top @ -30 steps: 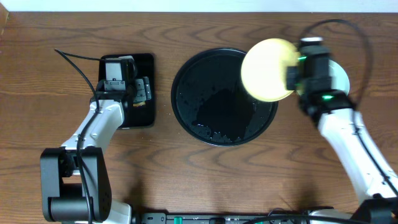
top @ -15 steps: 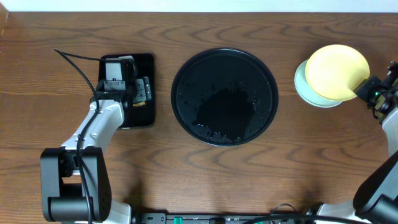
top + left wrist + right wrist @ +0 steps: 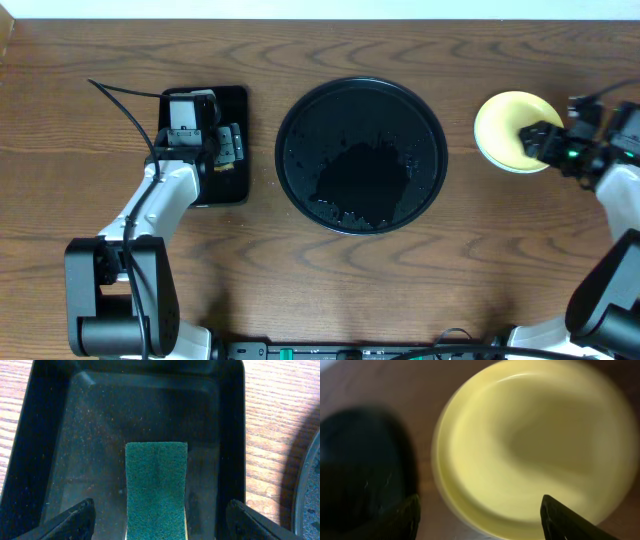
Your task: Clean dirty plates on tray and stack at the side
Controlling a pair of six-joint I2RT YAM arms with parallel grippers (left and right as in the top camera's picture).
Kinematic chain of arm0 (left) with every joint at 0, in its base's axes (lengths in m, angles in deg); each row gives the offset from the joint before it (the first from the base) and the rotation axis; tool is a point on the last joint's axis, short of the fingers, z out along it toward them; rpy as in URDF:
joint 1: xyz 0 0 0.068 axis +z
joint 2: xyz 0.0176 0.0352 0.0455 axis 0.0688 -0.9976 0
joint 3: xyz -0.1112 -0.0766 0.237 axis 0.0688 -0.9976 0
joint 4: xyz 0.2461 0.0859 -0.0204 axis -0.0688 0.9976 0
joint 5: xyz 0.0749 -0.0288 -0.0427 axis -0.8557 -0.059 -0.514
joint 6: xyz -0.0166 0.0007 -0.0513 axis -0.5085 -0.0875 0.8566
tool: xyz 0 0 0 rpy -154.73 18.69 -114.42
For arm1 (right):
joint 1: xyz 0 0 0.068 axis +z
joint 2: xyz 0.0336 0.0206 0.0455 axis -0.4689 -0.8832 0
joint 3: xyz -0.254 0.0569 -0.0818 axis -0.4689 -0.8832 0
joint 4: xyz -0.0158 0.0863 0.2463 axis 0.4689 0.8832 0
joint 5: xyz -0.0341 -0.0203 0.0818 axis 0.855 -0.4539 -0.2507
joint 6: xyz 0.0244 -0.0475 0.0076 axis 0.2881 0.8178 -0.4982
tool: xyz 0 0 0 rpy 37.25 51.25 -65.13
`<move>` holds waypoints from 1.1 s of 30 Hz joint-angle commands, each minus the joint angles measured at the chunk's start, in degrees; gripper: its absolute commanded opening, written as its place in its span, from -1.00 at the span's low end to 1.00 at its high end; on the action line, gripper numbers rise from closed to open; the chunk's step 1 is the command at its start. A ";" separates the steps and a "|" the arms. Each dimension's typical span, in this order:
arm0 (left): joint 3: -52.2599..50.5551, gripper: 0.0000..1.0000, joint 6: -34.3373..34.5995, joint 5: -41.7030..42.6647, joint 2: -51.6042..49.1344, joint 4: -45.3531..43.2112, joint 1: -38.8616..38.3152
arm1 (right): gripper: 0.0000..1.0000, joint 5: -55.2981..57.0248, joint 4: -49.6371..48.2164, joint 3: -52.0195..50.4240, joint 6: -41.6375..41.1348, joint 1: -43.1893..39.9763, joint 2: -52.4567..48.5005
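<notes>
The pale yellow plate (image 3: 505, 128) lies on a pale green plate at the right, apart from the tray. It fills the right wrist view as the yellow plate (image 3: 535, 445). My right gripper (image 3: 533, 140) hovers at its right rim, open, and nothing sits between its fingers (image 3: 572, 520). The plate beneath the yellow one is mostly hidden. The round black tray (image 3: 300, 120) sits mid-table with wet speckles and no plate on it. My left gripper (image 3: 160, 522) hangs open over a green sponge (image 3: 156, 485), astride it without touching.
The sponge lies in a small rectangular black tray (image 3: 235, 100) at the left, under the left arm. A cable (image 3: 120, 100) runs off to the upper left. The round tray's rim (image 3: 312, 490) shows at the left wrist view's right edge.
My right arm carried the yellow plate from above the round tray to the right side, set it down flat and opened its jaws. The left arm has not moved.
</notes>
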 commanded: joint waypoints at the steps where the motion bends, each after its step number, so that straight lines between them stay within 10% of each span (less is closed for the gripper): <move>1: -0.02 0.67 -0.15 -0.70 -0.42 0.11 0.33 | 0.54 3.76 1.97 0.33 9.16 9.90 -0.39; 12: -0.04 0.67 -0.13 -0.72 -0.42 0.11 0.33 | 0.96 25.14 4.33 0.33 10.82 31.74 -0.39; 33: -0.04 0.68 -0.13 -0.72 -0.42 0.13 0.33 | 0.99 25.07 4.48 0.28 10.82 32.35 -0.39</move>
